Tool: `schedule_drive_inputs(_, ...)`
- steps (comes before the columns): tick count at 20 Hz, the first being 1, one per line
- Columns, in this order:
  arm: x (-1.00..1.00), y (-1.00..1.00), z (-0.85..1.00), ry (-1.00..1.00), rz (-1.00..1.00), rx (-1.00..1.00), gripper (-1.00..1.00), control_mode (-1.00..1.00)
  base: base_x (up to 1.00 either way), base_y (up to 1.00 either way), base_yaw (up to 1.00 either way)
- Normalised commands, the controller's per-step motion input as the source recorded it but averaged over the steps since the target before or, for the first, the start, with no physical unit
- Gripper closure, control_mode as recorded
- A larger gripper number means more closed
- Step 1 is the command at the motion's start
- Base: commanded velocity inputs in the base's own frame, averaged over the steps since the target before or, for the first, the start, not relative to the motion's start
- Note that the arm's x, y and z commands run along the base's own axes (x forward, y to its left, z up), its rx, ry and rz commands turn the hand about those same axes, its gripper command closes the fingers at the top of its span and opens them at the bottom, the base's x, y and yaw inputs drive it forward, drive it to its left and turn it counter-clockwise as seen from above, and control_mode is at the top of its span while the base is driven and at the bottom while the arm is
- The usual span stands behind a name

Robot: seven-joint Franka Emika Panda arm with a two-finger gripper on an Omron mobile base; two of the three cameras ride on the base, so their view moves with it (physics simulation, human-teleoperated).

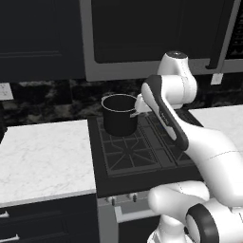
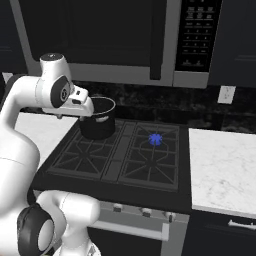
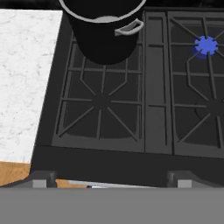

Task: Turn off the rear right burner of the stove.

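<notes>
Black pot sits on the stove.

- White marble counters on both sides, over dark drawers.
- Black speckled backsplash with a white wall outlet.
- Dark upper cabinets; silver-framed microwave.
- Wooden floor below.

The stove carries a black pot on its rear left grate.
</notes>
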Motion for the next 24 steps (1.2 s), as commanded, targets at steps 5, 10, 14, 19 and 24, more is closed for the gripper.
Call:
schedule_drive_inputs(5, -0.03, -0.1, -0.03, 0.0, 0.0, 0.02, -1.0, -1.0, 0.0, 0.0, 0.0)
schedule_drive_inputs(10, -0.77, -0.95, -0.51, -0.06, -0.08, 0.33, -1.0, -1.0, 0.0, 0.0, 0.0)
schedule_drive_inputs(14, -1.0, -1.0, -0.86, -0.16, -0.03, 0.38, -1.0, -1.0, 0.0, 0.0, 0.0)
schedule_drive_inputs(19, -1.0, -1.0, -0.95, -0.33, 0.01, 0.26, -1.0, -1.0, 0.0, 0.0, 0.0)
schedule_drive_inputs(24, -1.0, -1.0, -0.75, -0.46, 0.17, 0.02, -1.0, -1.0, 0.0, 0.0, 0.0)
